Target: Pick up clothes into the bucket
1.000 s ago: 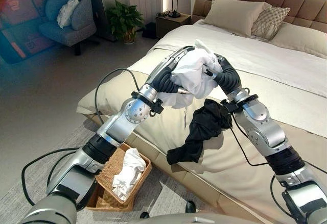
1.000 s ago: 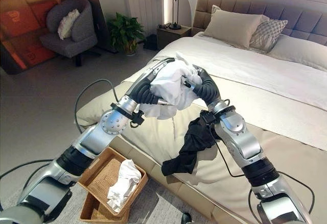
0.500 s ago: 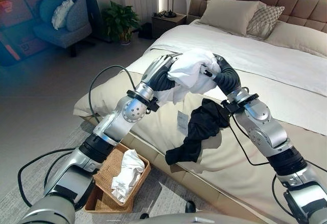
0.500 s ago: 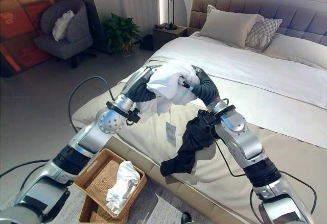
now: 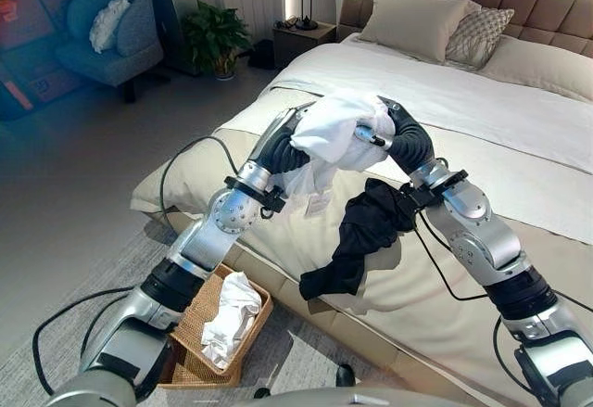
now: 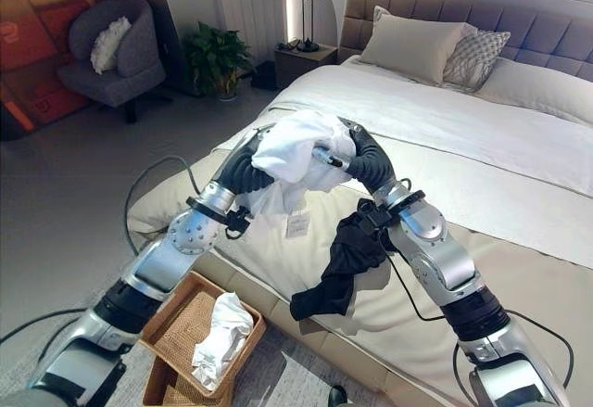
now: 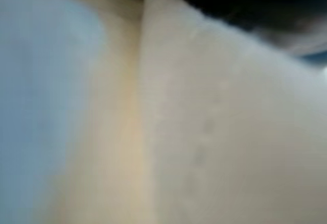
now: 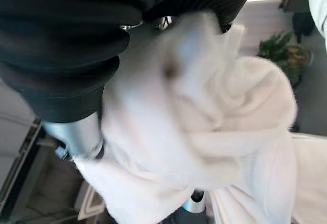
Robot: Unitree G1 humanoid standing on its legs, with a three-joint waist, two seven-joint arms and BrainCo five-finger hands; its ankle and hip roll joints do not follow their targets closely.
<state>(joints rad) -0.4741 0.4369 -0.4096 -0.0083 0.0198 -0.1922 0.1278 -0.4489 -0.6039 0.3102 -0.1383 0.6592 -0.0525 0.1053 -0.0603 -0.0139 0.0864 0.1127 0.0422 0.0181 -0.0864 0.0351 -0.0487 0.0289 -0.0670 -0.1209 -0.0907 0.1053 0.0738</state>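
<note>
Held thing: a crumpled white cloth garment (image 5: 335,133) with a paper tag dangling under it, bunched between both hands above the near edge of the beige-covered bed (image 5: 519,138); it hangs clear of the bedding
Left hand: the left hand (image 5: 295,121) comes up from the lower left and is buried in the white garment; its fingers are under the cloth, so I cannot tell how far they are closed
Right hand: the right hand (image 6: 347,155) meets the bundle from the right; one silver finger shows lying across the cloth, the rest are wrapped in it, and the right wrist view gives cloth pressed against the dark cover; whether it grips or merely presses I cannot tell
Other garment: a black cloth garment (image 5: 363,236) droops over the bed edge below the right forearm, not touching the arm; not yet collected
Bucket: a brown woven wicker basket (image 5: 243,324) on the floor at the bed's foot, with a white crumpled cloth (image 5: 229,313) already lying in it
Key relation: the basket lies down and to the robot's left of the held bundle, directly beneath the left forearm and well apart from the right hand; the left arm is the nearer one
Judgement: the coming move likely calls for the bundle to travel down and leftward over the bed edge; the dangling tag and loose folds could catch on the black garment
</note>
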